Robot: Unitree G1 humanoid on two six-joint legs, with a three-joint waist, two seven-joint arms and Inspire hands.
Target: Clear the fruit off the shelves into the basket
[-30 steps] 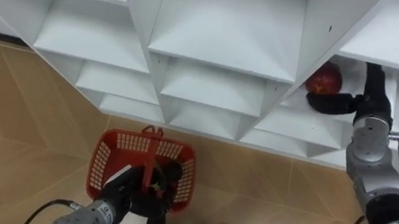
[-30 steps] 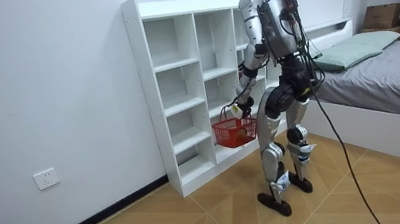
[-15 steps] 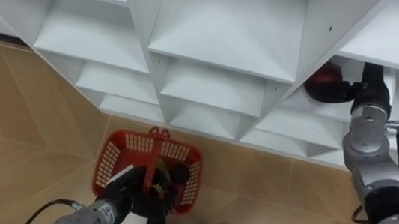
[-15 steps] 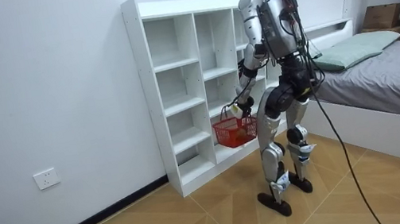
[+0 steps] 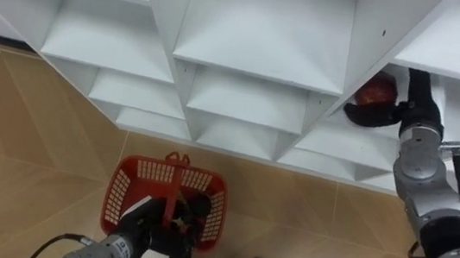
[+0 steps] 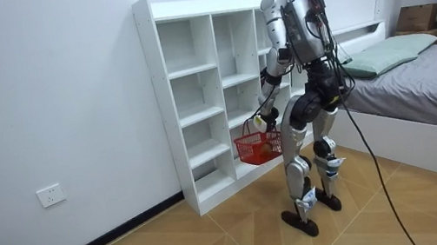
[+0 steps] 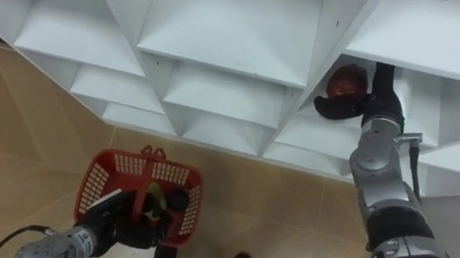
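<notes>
A red apple [image 5: 377,88] lies in a right-hand compartment of the white shelf unit [image 5: 260,59]. My right hand [image 5: 408,106] reaches into that compartment, its dark fingers [image 5: 363,116] open beside the apple [image 7: 348,79]. Low on the left hangs a red plastic basket [image 5: 125,197], and my left hand [image 5: 149,228] is shut on its handle. Something green and yellow [image 7: 155,200] lies in the basket [image 7: 98,185]. In the room view I stand upright, close in front of the shelf unit [image 6: 197,99], with the basket [image 6: 257,145] at thigh height.
Wooden floor [image 5: 12,139] stretches below the shelves. The other compartments in view hold nothing. A bed [image 6: 432,80] stands behind me at the room view's right. A wall socket [image 6: 52,195] sits low on the wall at the room view's left.
My right hand has shifted a little by the apple, its fingers still open. The basket has shifted a little in my left hand.
</notes>
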